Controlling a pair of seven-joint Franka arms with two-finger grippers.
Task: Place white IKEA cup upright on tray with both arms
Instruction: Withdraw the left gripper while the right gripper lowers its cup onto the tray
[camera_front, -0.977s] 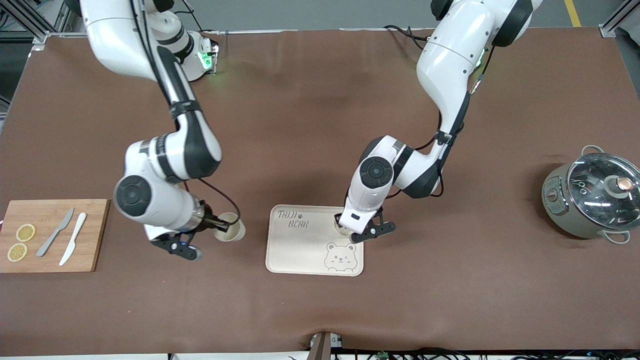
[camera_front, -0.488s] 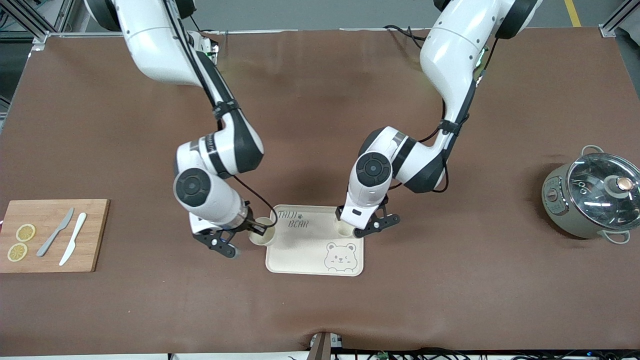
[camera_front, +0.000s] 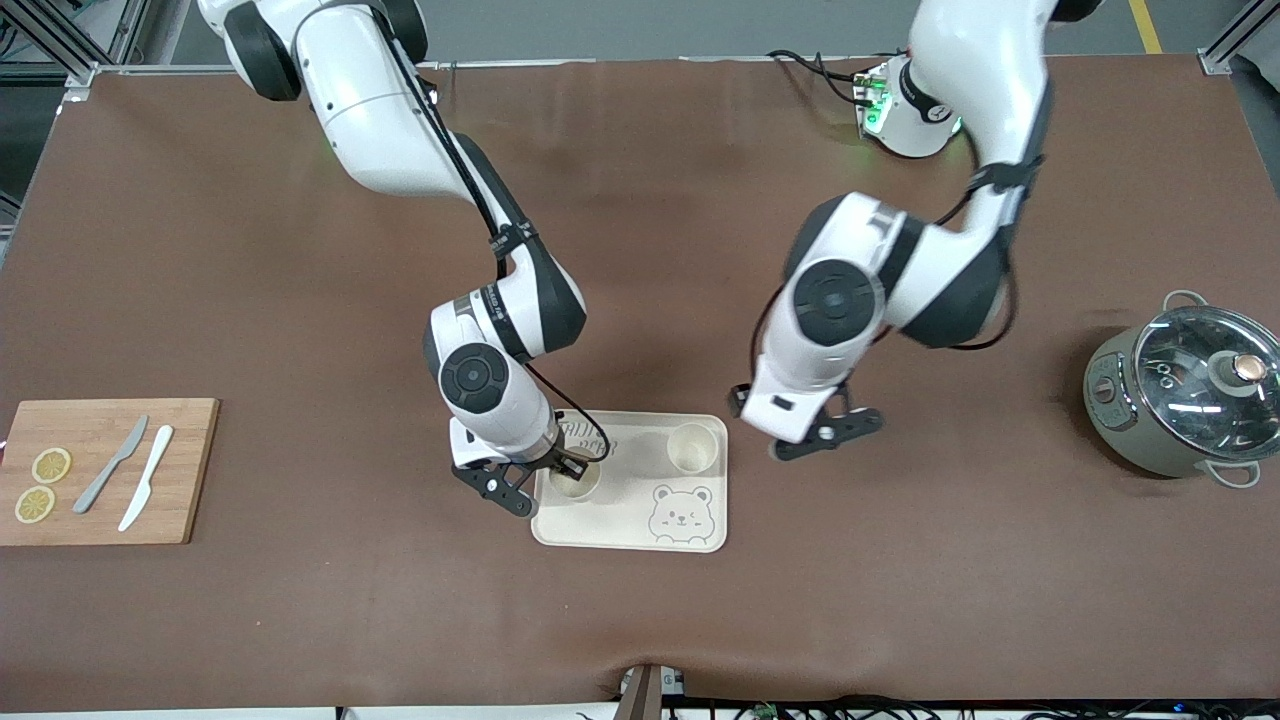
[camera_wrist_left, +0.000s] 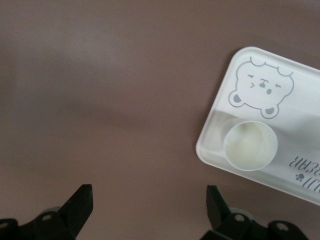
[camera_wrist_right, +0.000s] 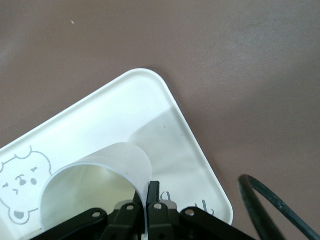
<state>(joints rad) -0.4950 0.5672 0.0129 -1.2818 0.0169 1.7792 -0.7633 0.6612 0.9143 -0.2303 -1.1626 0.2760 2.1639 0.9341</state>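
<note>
The cream bear tray (camera_front: 628, 500) lies mid-table. One white cup (camera_front: 692, 448) stands upright on it at the corner toward the left arm, free of any gripper; it also shows in the left wrist view (camera_wrist_left: 249, 145). My right gripper (camera_front: 573, 466) is shut on the rim of a second white cup (camera_front: 574, 483), upright over the tray's end toward the right arm. In the right wrist view the gripper (camera_wrist_right: 148, 200) pinches the cup's wall (camera_wrist_right: 107, 162) above the tray (camera_wrist_right: 125, 100). My left gripper (camera_front: 797, 440) is open and empty, raised over bare table beside the tray (camera_wrist_left: 300, 95).
A wooden cutting board (camera_front: 190, 470) with two knives and lemon slices lies at the right arm's end. A grey pot with a glass lid (camera_front: 1185, 390) stands at the left arm's end.
My right arm carried its cup from the table beside the board to over the tray. My left gripper let go of its cup on the tray and rose away toward the left arm's end.
</note>
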